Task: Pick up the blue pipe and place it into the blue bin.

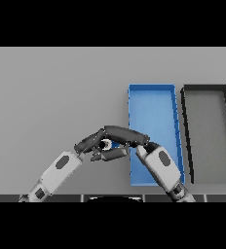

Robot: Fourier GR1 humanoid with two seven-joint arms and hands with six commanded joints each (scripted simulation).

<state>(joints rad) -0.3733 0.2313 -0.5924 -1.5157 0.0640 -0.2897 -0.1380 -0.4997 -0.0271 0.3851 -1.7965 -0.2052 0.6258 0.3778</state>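
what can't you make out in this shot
Head view only:
- Blue pipe: nearly all hidden by both hands; only a sliver shows.
- Left hand and right hand: overlapping, so which one holds the pipe is unclear.
- Blue bin: near corner covered by the right arm.
- Black bin: right edge cut off.

No readable text is to be seen anywhere. No label, brand, number or sign can be made out.

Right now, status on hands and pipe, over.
Right hand curled over small blue pipe, just left of blue rectangular bin. Left hand alongside, touching. Pipe not in bin. Path clear.
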